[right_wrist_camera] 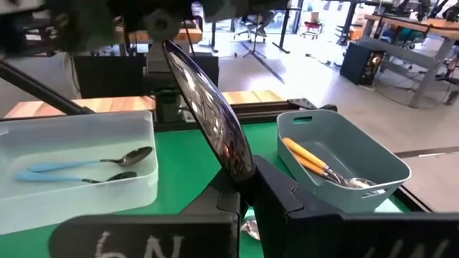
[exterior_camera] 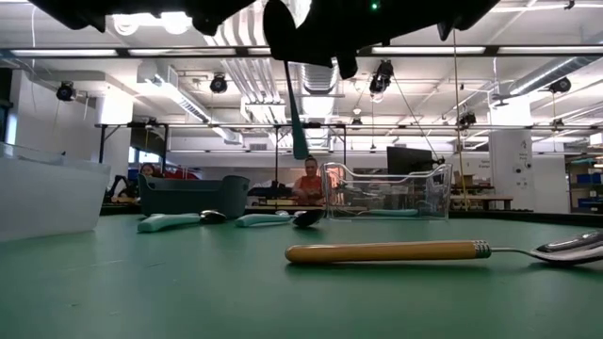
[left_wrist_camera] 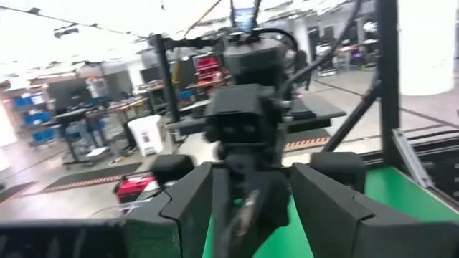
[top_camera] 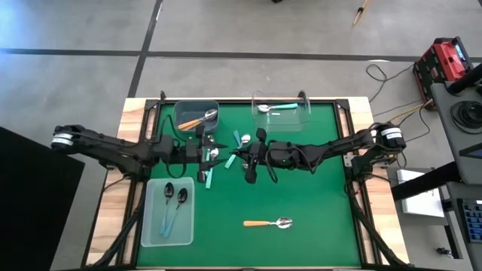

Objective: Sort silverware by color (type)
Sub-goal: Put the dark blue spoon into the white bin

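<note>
From above, the right gripper [top_camera: 242, 156] and left gripper [top_camera: 213, 153] meet mid-mat; an orange-handled spoon [top_camera: 268, 223] lies toward six o'clock. Right wrist: fingers pinching a dark-bowled spoon [right_wrist_camera: 211, 115]. Left wrist: fingers [left_wrist_camera: 188, 199] spread apart.

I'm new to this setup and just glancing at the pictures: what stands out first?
Both arms meet over the middle of the green table, the right gripper shut on a dark-bowled spoon. A lone orange-handled spoon lies near the front edge, and bins hold sorted spoons: grey bin, clear bin, white tray.
</note>
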